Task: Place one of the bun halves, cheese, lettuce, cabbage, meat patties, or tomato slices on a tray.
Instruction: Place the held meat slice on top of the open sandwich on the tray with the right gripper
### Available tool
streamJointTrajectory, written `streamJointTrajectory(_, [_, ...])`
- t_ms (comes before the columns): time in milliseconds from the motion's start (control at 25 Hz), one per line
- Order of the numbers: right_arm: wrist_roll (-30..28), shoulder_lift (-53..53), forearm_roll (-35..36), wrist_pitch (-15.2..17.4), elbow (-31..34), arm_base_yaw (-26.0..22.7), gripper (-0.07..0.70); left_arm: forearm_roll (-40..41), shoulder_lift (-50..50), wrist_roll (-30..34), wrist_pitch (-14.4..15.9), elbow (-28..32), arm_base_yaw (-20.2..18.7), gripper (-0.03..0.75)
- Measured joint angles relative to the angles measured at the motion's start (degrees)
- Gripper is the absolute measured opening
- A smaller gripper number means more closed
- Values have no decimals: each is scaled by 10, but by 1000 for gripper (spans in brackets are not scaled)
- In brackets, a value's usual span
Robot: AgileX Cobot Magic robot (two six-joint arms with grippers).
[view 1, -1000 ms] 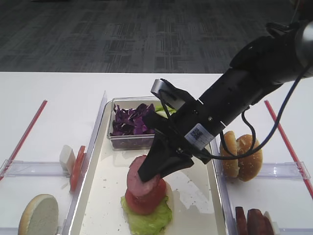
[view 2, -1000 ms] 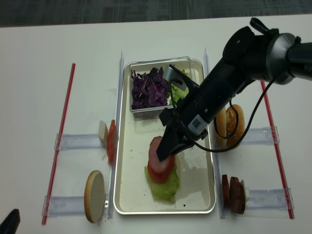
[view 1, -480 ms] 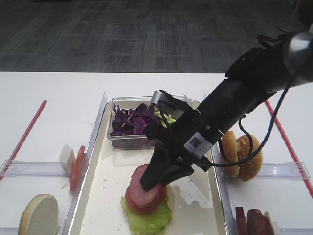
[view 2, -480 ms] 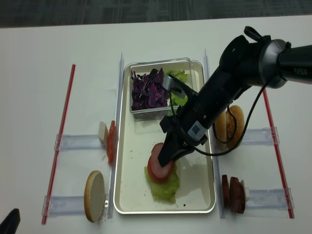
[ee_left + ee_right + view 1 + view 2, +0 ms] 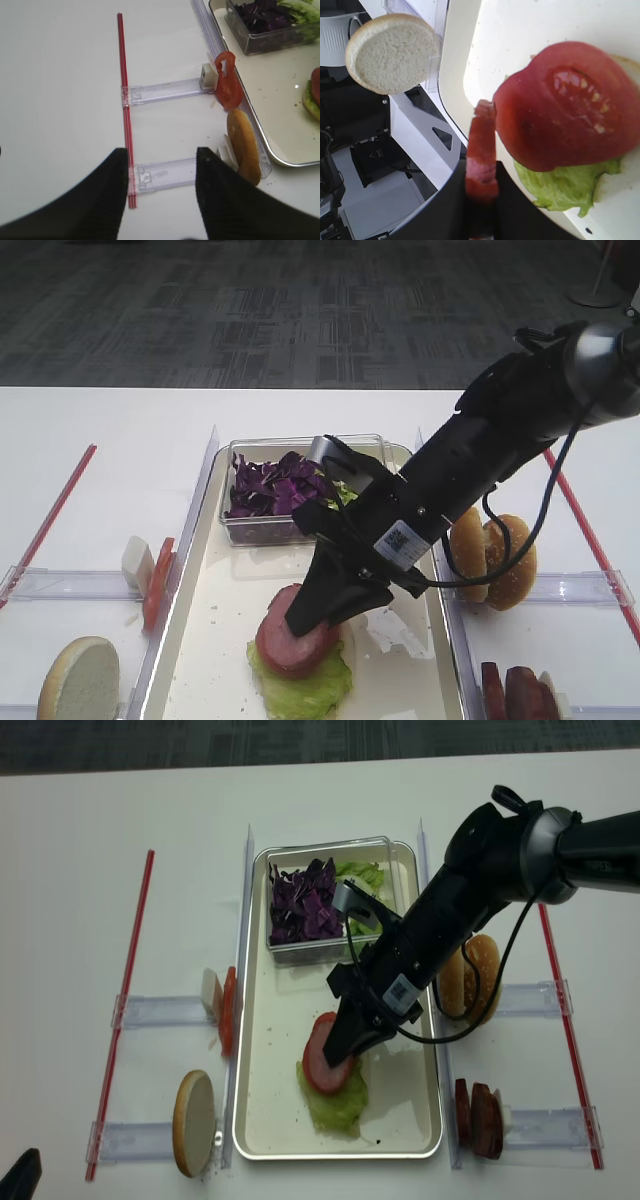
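The right gripper (image 5: 481,187), jaws narrow, pinches a round pinkish-brown meat patty (image 5: 481,150) edge-on right over the glossy red tomato slice (image 5: 565,105), which lies on ruffled green lettuce (image 5: 565,186) in the long cream-white metal-rimmed tray (image 5: 205,635), apparently ready to lay it flat on the stack. The left jaws stand part open over the bench.

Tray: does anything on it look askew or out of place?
Yes. The meat patty stands on edge, pinched in the right tool, over the tomato slice that lies on the lettuce, rather than flat on it. Small dark specks dot the tray.
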Motion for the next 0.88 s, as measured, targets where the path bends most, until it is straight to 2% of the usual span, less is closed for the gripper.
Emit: streamJointTrajectory(880, [-15,1,17,0,0,0,116,0,0,0,0,0,0,293])
